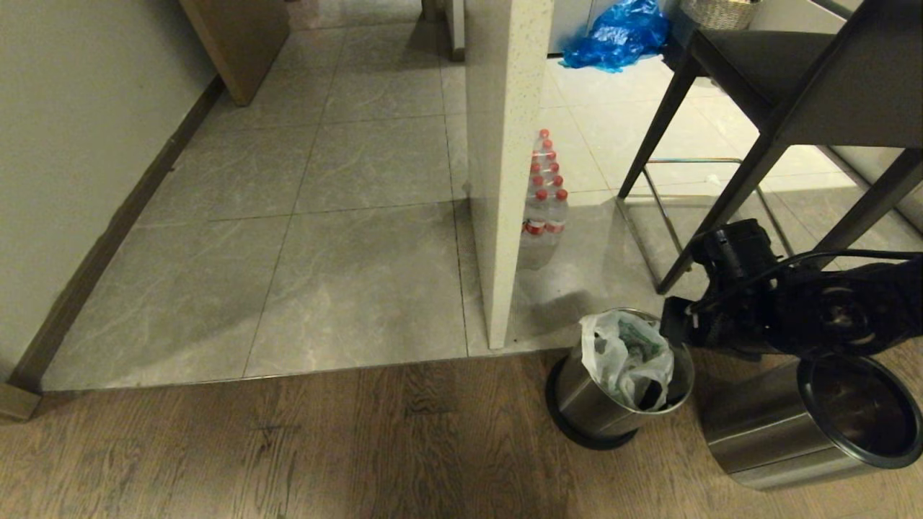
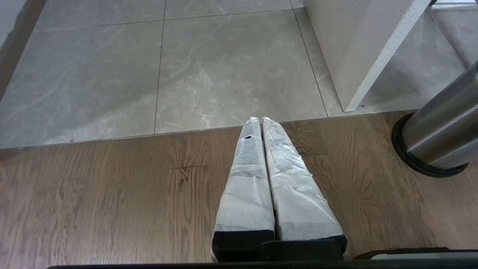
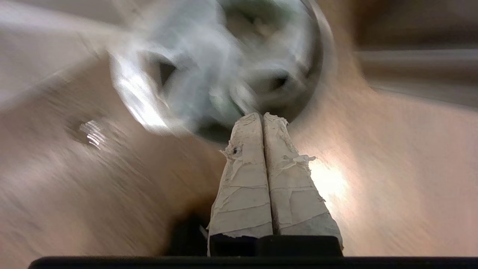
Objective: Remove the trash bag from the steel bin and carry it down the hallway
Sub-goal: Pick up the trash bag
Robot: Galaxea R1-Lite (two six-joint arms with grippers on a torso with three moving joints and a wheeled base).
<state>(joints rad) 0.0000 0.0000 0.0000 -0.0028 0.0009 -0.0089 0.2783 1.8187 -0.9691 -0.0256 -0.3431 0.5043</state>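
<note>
Translucent whitish crinkled trash bag (image 1: 626, 355) is sitting in the round brushed-steel bin (image 1: 595, 404); right gripper (image 3: 262, 116), fingers pressed together, is hovering above.

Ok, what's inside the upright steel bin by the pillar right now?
The steel bin holds the trash bag, whitish with green print, bunched up above the rim. What lies inside or under the bag is covered. The right gripper is shut beside the rim, holding nothing.

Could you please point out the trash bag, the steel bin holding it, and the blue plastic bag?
Translucent whitish trash bag (image 1: 626, 355), head view, crinkled middle.
Brushed steel bin (image 1: 588, 407), head view, side wall.
Shiny blue plastic bag (image 1: 619, 32), head view, centre.
</note>
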